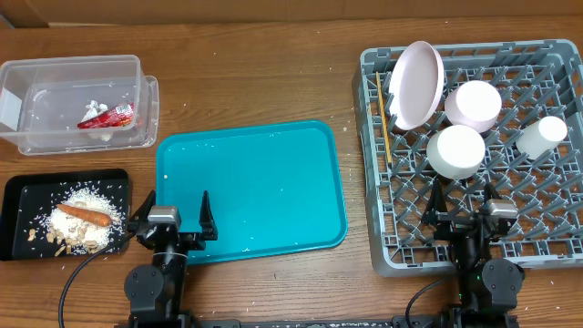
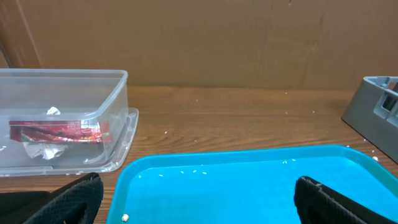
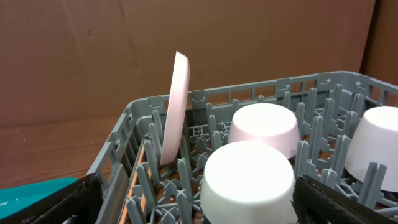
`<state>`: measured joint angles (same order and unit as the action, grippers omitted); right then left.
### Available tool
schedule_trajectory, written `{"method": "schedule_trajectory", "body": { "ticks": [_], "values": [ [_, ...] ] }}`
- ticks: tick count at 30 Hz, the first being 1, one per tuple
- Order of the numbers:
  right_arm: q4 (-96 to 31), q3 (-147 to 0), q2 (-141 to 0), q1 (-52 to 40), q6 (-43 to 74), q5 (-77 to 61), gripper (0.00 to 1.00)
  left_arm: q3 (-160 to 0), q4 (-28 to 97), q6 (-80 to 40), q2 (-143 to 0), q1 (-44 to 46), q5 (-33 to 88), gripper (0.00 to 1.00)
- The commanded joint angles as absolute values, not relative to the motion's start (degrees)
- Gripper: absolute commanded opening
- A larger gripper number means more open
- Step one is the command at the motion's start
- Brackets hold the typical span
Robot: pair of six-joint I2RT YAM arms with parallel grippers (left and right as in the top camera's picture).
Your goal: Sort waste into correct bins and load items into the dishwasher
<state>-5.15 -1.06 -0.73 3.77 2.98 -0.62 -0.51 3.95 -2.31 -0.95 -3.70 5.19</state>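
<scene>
Nearest, the left gripper (image 1: 176, 211) hovers over the front lip of the teal tray (image 1: 264, 173) and the right gripper (image 1: 463, 205) over the front of the dish rack (image 1: 547, 219) — both with fingers spread wide and nothing between them. Just left of the left arm, the black tray (image 1: 20, 214) holds the carrot (image 1: 86, 216) on a heap of crumbs (image 1: 91, 196). Further back, the clear tub (image 1: 68, 64) holds the red wrapper (image 1: 109, 116) and a tissue (image 2: 43, 150). In the rack a white bowl (image 1: 455, 150) sits upturned nearest, the cup (image 1: 542, 137) to its right, the pale bowl (image 1: 473, 105) behind, and the plate (image 1: 417, 84) at the far left with the chopsticks (image 1: 383, 118) beside it. These dishes look stiff, glossy and breakable, so a rim pinch seems safest, the plate taken by its upper edge. Thin chopsticks would likely roll and are best pinched mid-length. Wrapper and tissue should be light and crushable, the carrot firm. Only the overhead view shows the black tray, the left wrist view shows the wrapper through the tub's side wall, and the right wrist view shows the plate standing nearly on edge between pegs.
</scene>
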Motion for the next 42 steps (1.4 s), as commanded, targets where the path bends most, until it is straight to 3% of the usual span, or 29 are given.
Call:
{"method": "schedule_trajectory", "body": {
  "ticks": [1,42],
  "values": [
    [-4.8,-0.5,-0.2,4.2,2.8,-0.1,1.0,-0.3,4.3,1.1,-0.2,-3.3,4.0,1.0],
    [-4.8,-0.5,-0.2,4.2,2.8,-0.1,1.0,-0.3,4.2,2.8,-0.3,-3.3,4.1,1.0]
  ]
}}
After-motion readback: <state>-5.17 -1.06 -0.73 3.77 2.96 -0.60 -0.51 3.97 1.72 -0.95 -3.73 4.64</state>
